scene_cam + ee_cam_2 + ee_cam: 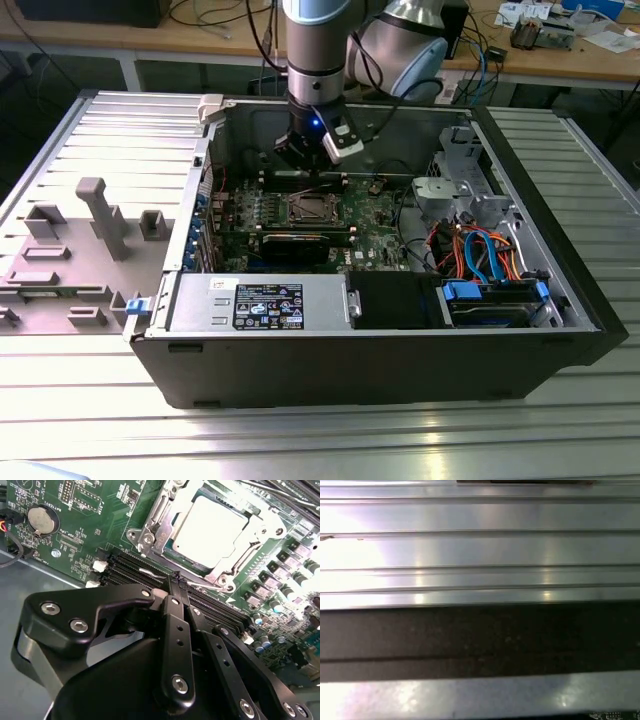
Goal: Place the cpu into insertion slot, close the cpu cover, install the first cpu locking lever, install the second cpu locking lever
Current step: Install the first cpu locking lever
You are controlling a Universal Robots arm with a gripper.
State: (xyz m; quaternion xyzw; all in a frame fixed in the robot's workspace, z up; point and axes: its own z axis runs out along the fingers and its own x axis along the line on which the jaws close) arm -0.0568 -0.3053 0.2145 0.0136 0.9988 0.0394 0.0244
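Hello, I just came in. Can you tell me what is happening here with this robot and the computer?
A robot arm is working inside an open computer case that lies on a metal table. Its gripper is shut, holding nothing, and hangs just above the motherboard beside the processor socket. The cpu already sits in the socket, with the cpu cover lying around it.

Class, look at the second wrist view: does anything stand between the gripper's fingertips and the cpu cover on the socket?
A thin metal locking lever does. The gripper has its fingers pressed together beside the socket, over the dark memory slots. The cpu cover lies flat around the cpu, with the lever between it and the fingertips.
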